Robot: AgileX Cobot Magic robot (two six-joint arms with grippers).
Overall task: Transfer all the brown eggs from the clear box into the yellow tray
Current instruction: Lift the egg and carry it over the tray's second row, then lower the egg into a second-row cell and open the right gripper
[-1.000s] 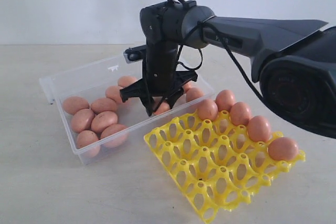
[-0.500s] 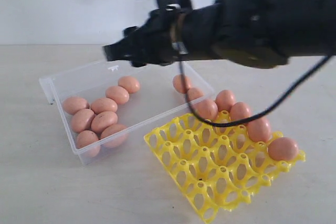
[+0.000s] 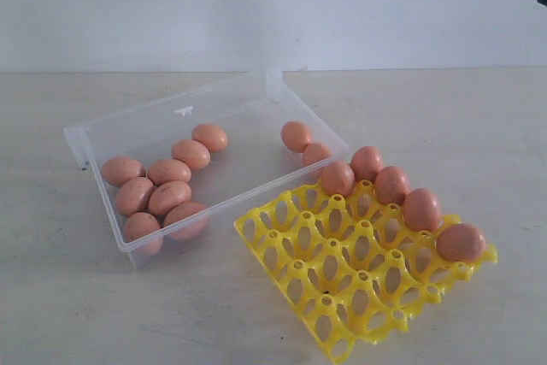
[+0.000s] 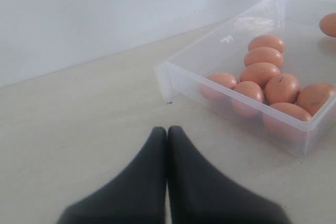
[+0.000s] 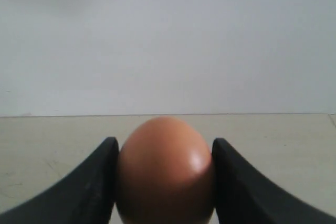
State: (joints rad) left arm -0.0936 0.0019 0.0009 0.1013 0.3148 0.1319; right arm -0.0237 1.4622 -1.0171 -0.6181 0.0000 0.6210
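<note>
1 brown egg point(image 5: 165, 171) is pinched snugly between the 2 fingers of the right gripper point(image 5: 164, 142), held up above the counter point(image 5: 52, 140). The other brown eggs point(image 3: 169, 197) are found in the clear box point(image 3: 222, 87), 8 bunched at one end and 2 over by the yellow tray point(image 3: 342, 297), where 5 more are lined along the far edge. The left gripper point(image 4: 167, 129) is pressed fully closed on nothing, parked just off the box's end.
</note>
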